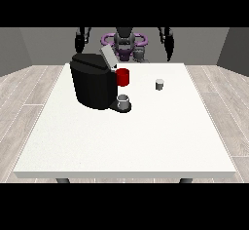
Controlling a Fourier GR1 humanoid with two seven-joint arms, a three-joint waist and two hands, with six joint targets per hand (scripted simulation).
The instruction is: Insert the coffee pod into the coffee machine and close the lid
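White desk point(121, 146) bearing a black coffee machine point(92, 85) toward the far side, lid tilted open, with a small grey coffee pod point(159, 84) well apart at the machine's right.

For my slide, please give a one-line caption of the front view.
Black coffee machine with raised lid on a white table; small grey coffee pod stands apart, both hands away.

A large white worktop point(121, 141) fills the middle of the room, its near edge thin and pale. Two dark legs point(62, 180) show beneath that edge. Around the worktop lies a floor point(24, 97) of light grey planks. Behind the worktop rise plain grey walls point(44, 44), darker at the corners.
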